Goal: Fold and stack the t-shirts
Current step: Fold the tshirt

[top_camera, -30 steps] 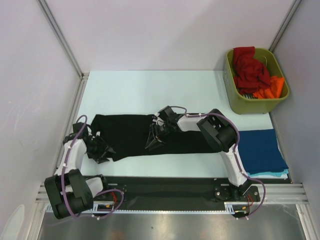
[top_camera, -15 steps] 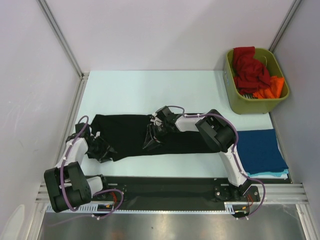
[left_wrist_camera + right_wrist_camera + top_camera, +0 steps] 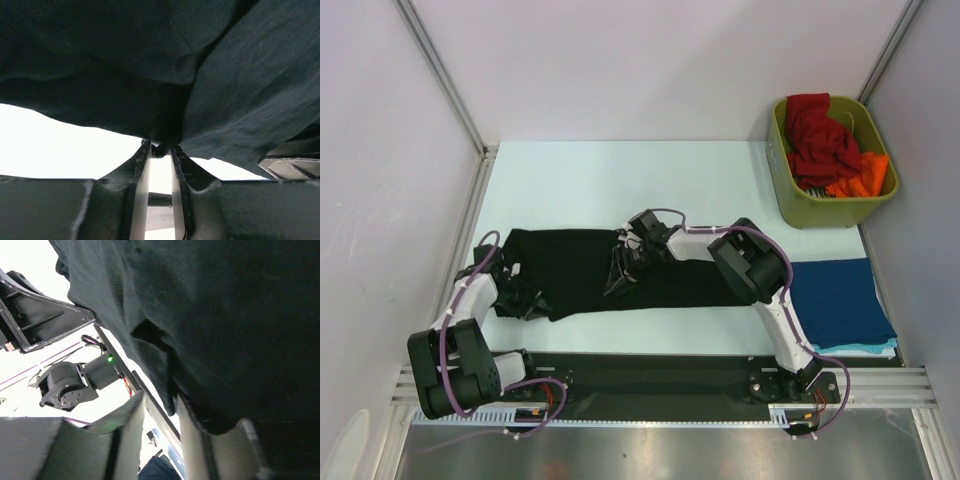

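Note:
A black t-shirt [image 3: 570, 265] lies spread lengthwise across the near part of the table. My left gripper [image 3: 525, 300] is at its near left corner. In the left wrist view its jaws [image 3: 160, 149] stand narrow, pinching a lump of the black cloth [image 3: 225, 75] at their tips. My right gripper [image 3: 618, 280] is low over the middle of the shirt. In the right wrist view a fold of black cloth [image 3: 225, 315] hangs between the parted fingers of that gripper [image 3: 162, 402] and drapes over the right one, with light showing beside the left one.
An olive-green bin [image 3: 820, 210] stands at the back right, holding a red t-shirt [image 3: 820, 135] and an orange t-shirt [image 3: 860, 180]. A folded dark blue t-shirt [image 3: 840, 300] lies at the near right on a teal t-shirt [image 3: 865, 350]. Grey walls enclose the table.
The left gripper's jaws have closed in on the shirt's corner, and its arm has shifted slightly away from the near edge. The right gripper has edged a little left over the shirt.

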You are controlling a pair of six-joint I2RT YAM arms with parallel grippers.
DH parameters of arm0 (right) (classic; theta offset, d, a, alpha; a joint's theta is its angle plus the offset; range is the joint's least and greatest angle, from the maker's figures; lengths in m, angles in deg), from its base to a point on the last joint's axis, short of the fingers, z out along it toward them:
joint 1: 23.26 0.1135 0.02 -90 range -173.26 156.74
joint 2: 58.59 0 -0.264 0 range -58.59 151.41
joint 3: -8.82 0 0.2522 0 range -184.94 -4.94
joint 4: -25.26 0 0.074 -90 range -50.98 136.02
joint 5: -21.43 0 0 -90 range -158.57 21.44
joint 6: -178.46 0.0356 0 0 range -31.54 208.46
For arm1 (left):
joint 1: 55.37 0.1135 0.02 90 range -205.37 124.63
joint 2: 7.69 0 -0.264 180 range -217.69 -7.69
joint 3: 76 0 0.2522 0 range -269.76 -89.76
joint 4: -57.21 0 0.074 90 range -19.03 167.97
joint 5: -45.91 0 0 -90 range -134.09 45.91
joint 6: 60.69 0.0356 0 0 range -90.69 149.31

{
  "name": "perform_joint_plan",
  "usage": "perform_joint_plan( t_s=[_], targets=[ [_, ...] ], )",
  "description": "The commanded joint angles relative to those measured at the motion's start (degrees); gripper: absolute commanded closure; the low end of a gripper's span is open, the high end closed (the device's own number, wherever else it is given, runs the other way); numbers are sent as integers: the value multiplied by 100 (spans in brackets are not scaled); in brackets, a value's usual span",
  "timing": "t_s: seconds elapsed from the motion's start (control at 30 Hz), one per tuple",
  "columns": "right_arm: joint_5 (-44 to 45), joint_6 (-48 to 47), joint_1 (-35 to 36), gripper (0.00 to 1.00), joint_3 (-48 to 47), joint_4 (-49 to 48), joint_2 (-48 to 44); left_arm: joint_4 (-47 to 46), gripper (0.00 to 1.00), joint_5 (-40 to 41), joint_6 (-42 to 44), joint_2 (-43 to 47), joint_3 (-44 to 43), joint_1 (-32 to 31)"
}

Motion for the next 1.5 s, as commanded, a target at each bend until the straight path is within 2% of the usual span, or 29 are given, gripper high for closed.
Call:
perform_joint_plan(
  t_s=[0.0, 0.03, 0.07, 0.17, 0.33, 0.6, 1.03, 1.47],
  targets=[
    [65, -62, 53, 64, -214, 52, 63, -16, 75, 59, -74, 59, 8, -63],
    [65, -53, 62, 67, -223, 52, 45, 10, 76, 76, -74, 76, -1, -63],
    [30, -1, 62, 76, -231, 43, 36, 28, 78, 94, -65, 85, -1, -63],
    [-5, 61, 62, 92, -214, 7, -7, 142, 88, 120, -65, 103, -27, -63],
    [-31, 140, 0, 98, -231, 8, -148, 336, 100, 138, -100, 165, -220, -63],
    [-277, 404, -167, 98, -521, -142, 1, 380, 98, 156, -179, -37, -870, -54],
    [-532, 773, -395, 94, -1276, -221, 510, 90, 94, -73, -311, -723, -1319, -54],
    [-620, 1098, -536, 82, -1813, -405, 1012, -77, 88, -284, -276, -1320, -1890, -63]
  ],
)
